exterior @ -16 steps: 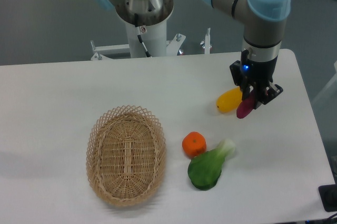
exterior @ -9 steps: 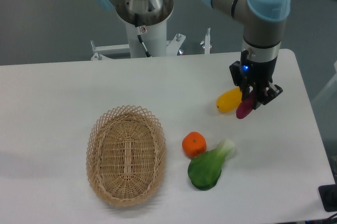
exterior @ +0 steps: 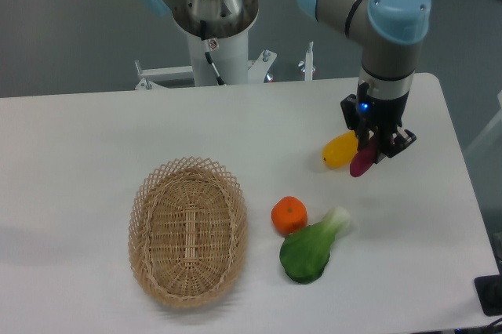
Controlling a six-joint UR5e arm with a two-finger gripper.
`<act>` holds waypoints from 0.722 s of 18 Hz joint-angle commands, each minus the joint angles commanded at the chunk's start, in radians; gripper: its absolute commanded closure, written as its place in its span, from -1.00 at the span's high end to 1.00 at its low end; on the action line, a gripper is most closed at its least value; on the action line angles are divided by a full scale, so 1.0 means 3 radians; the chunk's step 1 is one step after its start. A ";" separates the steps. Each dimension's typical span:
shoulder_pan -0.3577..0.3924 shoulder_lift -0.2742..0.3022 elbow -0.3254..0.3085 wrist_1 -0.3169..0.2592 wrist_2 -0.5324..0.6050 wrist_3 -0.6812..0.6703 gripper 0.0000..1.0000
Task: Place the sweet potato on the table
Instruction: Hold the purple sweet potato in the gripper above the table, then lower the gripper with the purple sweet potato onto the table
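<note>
Sweet potato [exterior: 361, 161] is hanging tilted in the gripper [exterior: 370, 144], jaws clamped on its upper end, long axis slanting down and left toward the tabletop [exterior: 408, 232]. It is sitting just beside the yellow fruit [exterior: 340, 149], well above the surface.

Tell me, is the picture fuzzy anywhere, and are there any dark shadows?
In the camera view, the basket, orange and green vegetable look fairly sharp; the sweet potato in the gripper is small and partly hidden. The light is soft and even: only faint shadows on the white table, no strong glare.
</note>
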 joint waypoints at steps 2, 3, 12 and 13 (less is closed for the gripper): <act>0.0046 -0.0128 -0.0057 0.0216 0.0005 0.0102 -0.43; 0.0056 -0.0220 -0.0057 0.0287 0.0005 0.0108 -0.43; 0.0062 -0.0624 -0.0093 0.0687 0.0005 0.0108 -0.42; 0.0062 -0.0635 -0.0118 0.0687 0.0005 0.0108 -0.41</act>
